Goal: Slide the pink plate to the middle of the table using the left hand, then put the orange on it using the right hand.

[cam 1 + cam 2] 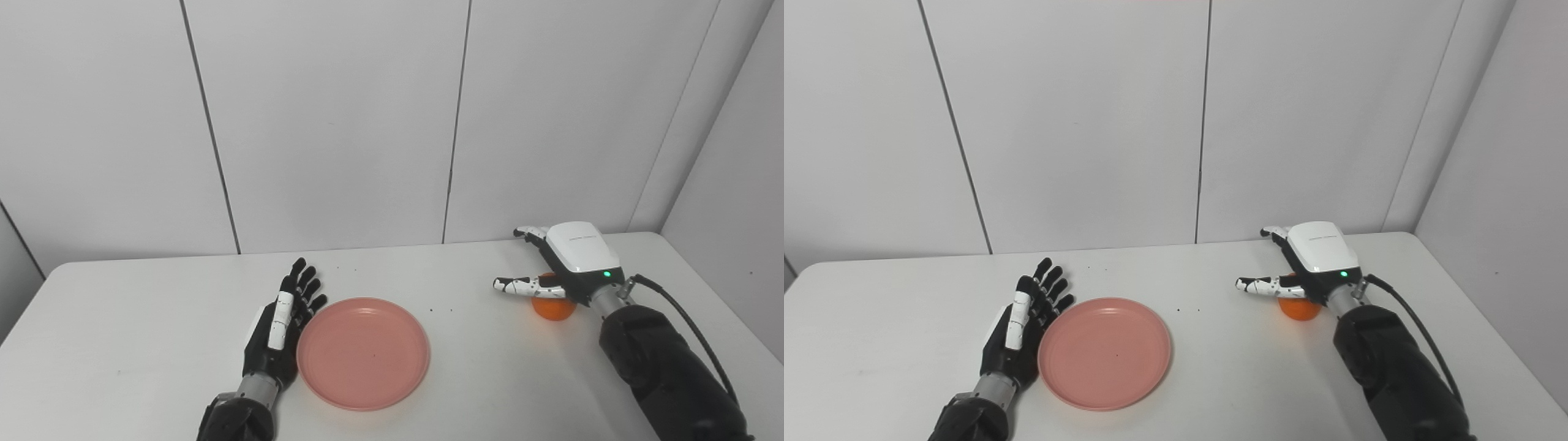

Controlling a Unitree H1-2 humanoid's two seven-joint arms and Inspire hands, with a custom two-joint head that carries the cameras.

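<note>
The pink plate [362, 352] lies flat on the white table [122, 318], a little left of centre and near the front edge. My left hand [282, 327] stands on edge against the plate's left rim, fingers straight and apart, holding nothing. The orange [553, 308] sits on the table at the right, mostly hidden under my right hand [566, 260]. That hand hovers palm down over the fruit with fingers spread, its thumb [527, 285] pointing left past the orange; I see no closed hold on it.
Grey wall panels rise behind the table's far edge. A black cable [686, 318] runs along my right forearm. A few small dark specks dot the tabletop behind the plate.
</note>
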